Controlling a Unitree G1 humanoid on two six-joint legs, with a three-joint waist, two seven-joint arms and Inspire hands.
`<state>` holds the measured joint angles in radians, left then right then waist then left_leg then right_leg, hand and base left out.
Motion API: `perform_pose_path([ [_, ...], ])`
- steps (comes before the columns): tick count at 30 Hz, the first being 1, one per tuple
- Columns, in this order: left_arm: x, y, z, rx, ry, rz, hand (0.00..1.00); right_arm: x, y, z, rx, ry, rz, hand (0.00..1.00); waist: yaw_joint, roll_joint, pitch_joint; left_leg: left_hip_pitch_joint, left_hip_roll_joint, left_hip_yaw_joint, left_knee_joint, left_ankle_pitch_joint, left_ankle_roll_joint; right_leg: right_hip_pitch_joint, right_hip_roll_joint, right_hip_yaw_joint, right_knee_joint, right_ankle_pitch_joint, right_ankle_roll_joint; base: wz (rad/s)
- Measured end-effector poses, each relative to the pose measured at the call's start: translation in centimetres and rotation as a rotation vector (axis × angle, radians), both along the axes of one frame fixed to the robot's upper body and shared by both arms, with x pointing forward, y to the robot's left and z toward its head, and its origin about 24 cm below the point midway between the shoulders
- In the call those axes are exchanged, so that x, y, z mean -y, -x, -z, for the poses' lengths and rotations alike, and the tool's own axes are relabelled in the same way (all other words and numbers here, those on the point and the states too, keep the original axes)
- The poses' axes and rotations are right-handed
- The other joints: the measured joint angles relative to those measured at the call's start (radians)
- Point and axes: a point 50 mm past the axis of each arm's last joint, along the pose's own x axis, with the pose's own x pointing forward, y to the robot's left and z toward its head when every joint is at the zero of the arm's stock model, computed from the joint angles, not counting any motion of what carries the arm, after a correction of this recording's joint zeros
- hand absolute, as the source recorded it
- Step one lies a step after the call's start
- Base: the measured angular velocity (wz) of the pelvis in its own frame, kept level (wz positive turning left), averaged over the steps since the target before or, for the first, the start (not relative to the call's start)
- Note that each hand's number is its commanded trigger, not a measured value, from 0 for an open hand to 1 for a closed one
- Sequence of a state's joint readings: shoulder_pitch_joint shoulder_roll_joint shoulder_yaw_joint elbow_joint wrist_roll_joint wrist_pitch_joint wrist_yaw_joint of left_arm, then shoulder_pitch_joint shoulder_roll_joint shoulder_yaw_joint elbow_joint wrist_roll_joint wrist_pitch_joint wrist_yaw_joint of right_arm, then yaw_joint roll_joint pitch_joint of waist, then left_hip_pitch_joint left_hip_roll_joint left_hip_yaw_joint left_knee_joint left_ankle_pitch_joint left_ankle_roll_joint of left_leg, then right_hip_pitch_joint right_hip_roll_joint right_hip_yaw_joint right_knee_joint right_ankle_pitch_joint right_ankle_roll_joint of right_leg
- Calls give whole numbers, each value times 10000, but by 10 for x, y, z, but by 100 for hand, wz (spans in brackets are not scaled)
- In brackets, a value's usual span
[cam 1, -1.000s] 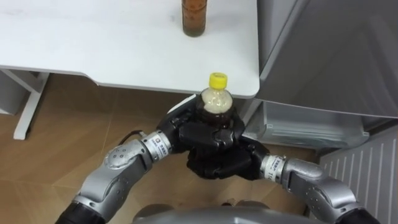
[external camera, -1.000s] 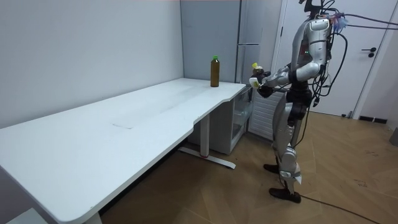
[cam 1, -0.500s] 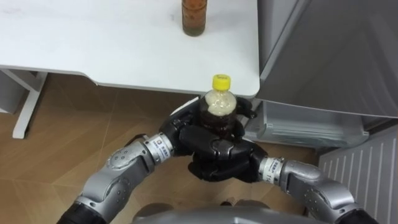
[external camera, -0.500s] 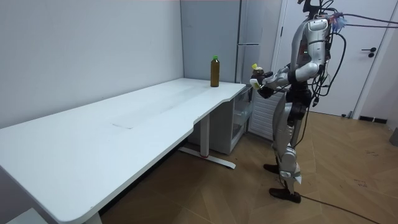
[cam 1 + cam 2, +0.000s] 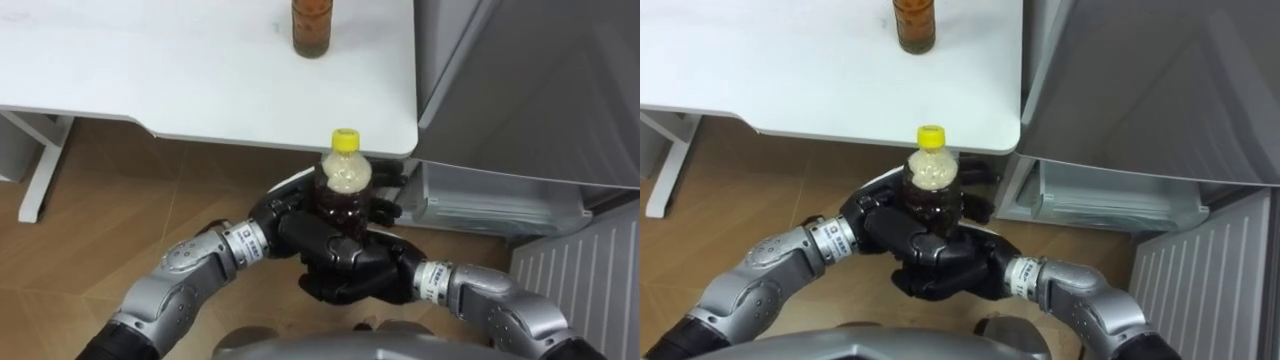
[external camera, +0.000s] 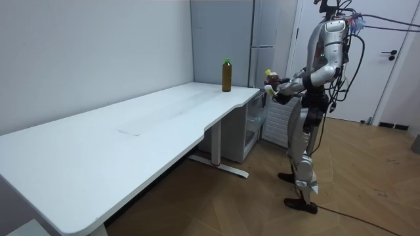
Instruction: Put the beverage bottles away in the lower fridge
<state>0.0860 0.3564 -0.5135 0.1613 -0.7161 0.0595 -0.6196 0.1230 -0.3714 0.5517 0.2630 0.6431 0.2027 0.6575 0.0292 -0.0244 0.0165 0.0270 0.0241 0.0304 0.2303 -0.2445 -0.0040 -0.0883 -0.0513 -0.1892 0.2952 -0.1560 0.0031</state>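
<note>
**Now carry the held bottle down into the lower fridge**

Right now the right hand is wrapped around the yellow-capped bottle (image 5: 344, 183) while the left lets go. The left robot hand's fingers are opening at its side and the right robot hand (image 5: 358, 272) holds it low down. The bottle stands upright in the air, just off the counter's (image 5: 150, 70) near right corner. The second bottle (image 5: 312, 22) waits at the counter's far right edge.

You stand at the counter's end, with the lower fridge compartment (image 5: 500, 203) open to your right. For this step, keep the bottle vertical and the right grip firm while the left hand lets go. Swing right past the counter's corner, then bend so the bottle goes in low, not tipped. Give the open fridge door (image 5: 575, 275) room, since your right forearm passes close to it.

Compared with half a second ago, the bottle and both hands sit slightly lower and leftward in the eye view, drawn a little toward your body. The counter and the second bottle are unchanged.
</note>
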Motion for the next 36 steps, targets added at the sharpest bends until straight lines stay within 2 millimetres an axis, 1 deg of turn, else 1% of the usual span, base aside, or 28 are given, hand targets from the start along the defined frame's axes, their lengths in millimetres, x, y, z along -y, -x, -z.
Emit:
perform_pose_path([
  [3,-1,0,3,-115,-9,150,0,0,2,1,-187,-7,-63,100,-10,77,7,-12,0,0,7,-1,1,-1,5,0,6,0,0,0],
  [8,-4,3,10,-417,12,378,0,2,7,3,-595,-6,-268,100,-96,175,-34,25,2,36,-9,-2,3,-3,8,4,18,0,0,-1],
  [12,-10,6,23,-987,-201,489,0,8,14,8,-1064,173,-263,100,-96,170,-42,128,6,129,-83,0,4,27,7,8,45,1,-1,-6],
  [15,-22,14,39,-1927,-855,396,0,14,15,8,-1351,99,-24,100,-107,170,-43,157,5,253,-106,-2,10,-35,1,84,125,-2,-1,-11],
  [16,-29,20,47,-2491,-1224,433,0,17,12,6,-1416,-142,319,100,-245,161,-46,143,5,261,-106,-11,23,-52,5,100,133,-3,-1,0],
  [17,-32,23,50,-2813,-1250,374,0,20,10,5,-1465,-239,599,100,-287,142,-58,80,3,261,-98,-18,30,-103,5,115,145,-3,-1,0],
  [19,-30,21,48,-2724,-1089,454,0,23,12,8,-1674,-201,763,100,-261,94,-88,15,1,261,-78,-17,31,-170,5,125,160,-2,-2,0],
  [21,-30,22,50,-2836,-1063,540,0,26,13,11,-1783,-98,881,100,-259,96,-99,54,1,279,-59,-15,31,-169,10,165,179,-2,-2,-3],
  [24,-32,27,56,-3265,-1053,578,0,29,15,17,-2046,110,1121,100,-247,97,-92,103,3,383,-66,-14,32,-168,21,250,197,-3,-1,-9],
  [28,-42,35,68,-4101,-1312,419,0,34,19,23,-2349,443,1339,100,-239,51,-61,140,1,481,-108,-15,32,-179,37,343,192,-5,2,-6],
  [33,-52,37,73,-4448,-1485,199,0,37,20,26,-2620,545,1527,100,-231,-9,-26,134,13,481,-173,-15,32,-179,72,376,141,-5,3,0],
  [36,-63,39,77,-4628,-1957,-7,0,45,21,30,-2939,558,2114,100,-235,-32,-27,122,23,479,-171,-15,32,-182,84,374,103,-4,3,0],
])
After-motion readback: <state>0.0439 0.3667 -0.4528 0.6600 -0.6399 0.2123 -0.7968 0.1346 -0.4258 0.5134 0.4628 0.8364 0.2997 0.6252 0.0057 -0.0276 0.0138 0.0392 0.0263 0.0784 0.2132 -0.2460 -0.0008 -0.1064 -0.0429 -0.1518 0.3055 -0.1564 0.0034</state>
